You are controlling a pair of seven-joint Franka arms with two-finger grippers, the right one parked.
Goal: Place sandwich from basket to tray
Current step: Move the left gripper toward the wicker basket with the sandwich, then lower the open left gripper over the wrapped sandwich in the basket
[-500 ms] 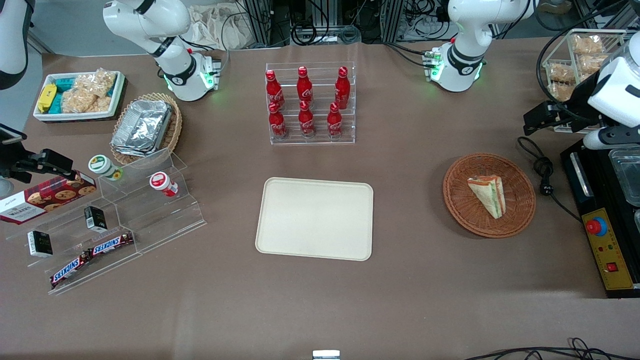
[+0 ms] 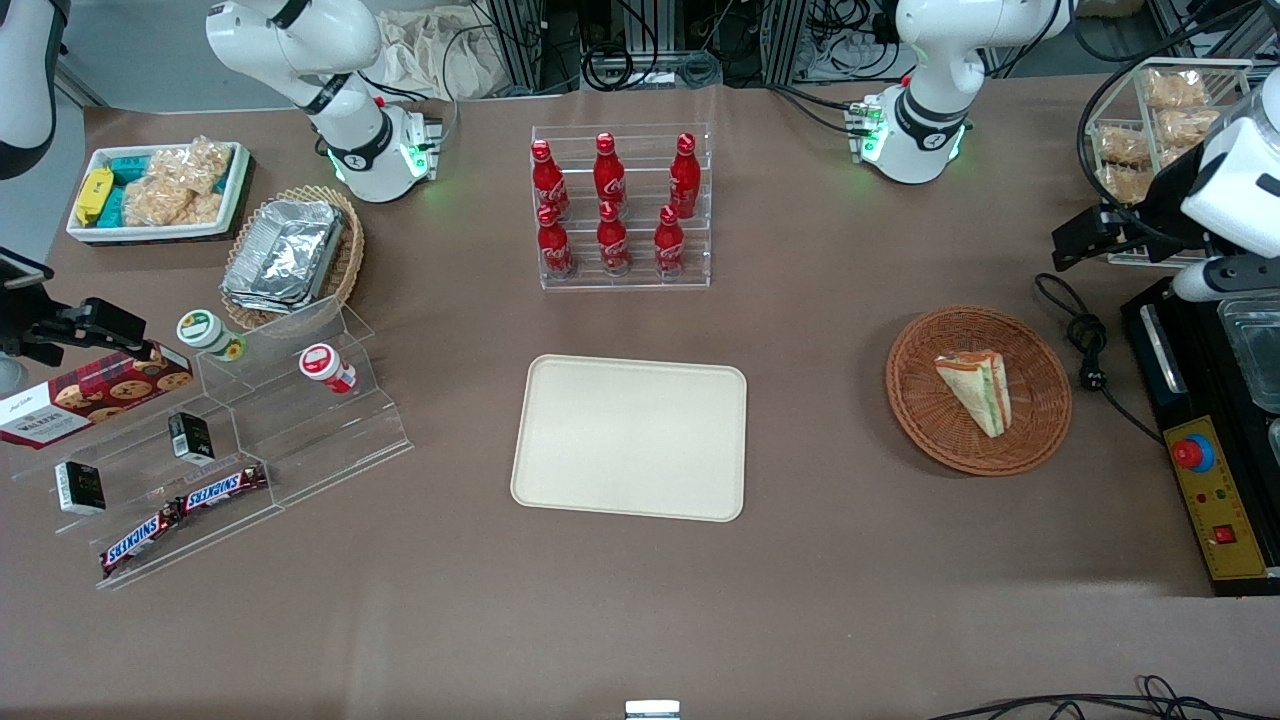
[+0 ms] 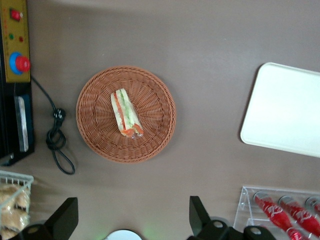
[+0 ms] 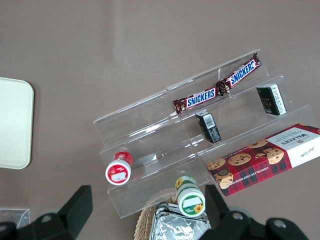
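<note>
Hovering my gripper (image 3: 132,220) wide open (nothing held) above the basket (image 3: 95,132); sandwich (image 3: 126,113) wrap shows no readable label.

Front view high, whole table. Left wrist looks straight down; both show basket (image 2: 978,390) (image 3: 126,114), tray (image 2: 630,437) (image 3: 285,111).

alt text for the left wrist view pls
A wrapped sandwich lies in a round wicker basket on a brown table, with the open tool hovering high above it. A cream tray lies apart from the basket.
</note>
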